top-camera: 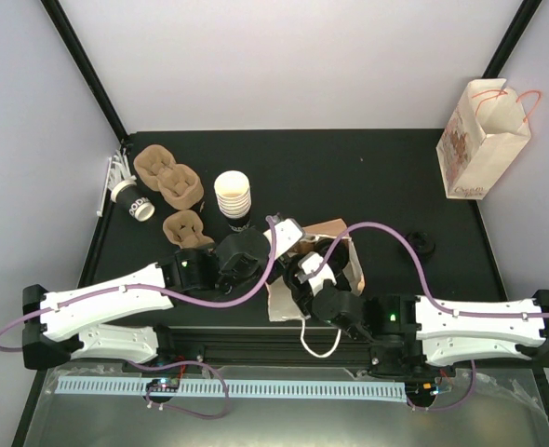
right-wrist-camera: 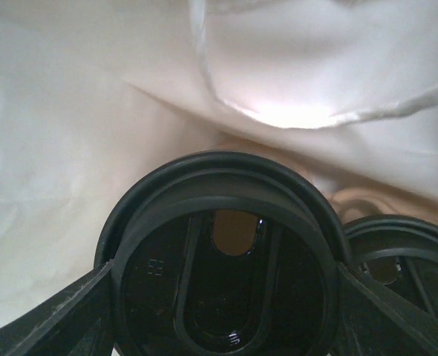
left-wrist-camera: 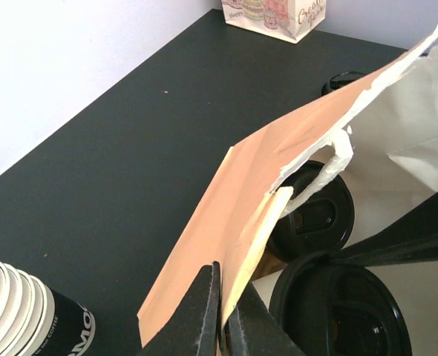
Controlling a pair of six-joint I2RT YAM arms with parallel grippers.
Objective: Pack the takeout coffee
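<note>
A brown paper bag point(top-camera: 338, 244) with a white inside sits between the arms. My left gripper point(left-wrist-camera: 223, 315) is shut on the bag's brown wall point(left-wrist-camera: 234, 200) at its rim; it shows in the top view point(top-camera: 288, 240) too. My right gripper point(right-wrist-camera: 224, 273) is inside the bag, shut on a coffee cup, with its black lid point(right-wrist-camera: 223, 259) between the fingers point(right-wrist-camera: 48, 319). A second lidded cup point(right-wrist-camera: 404, 259) stands beside it in the bag. Both lids show in the left wrist view point(left-wrist-camera: 338, 311), point(left-wrist-camera: 315, 215). The cups' bodies are hidden.
A stack of white cups point(top-camera: 234, 198) stands left of the bag. One cup point(top-camera: 132, 200) lies on its side by brown pulp carriers point(top-camera: 167, 177). A loose black lid point(top-camera: 423, 245) lies to the right. A printed paper bag point(top-camera: 484, 140) stands at the far right.
</note>
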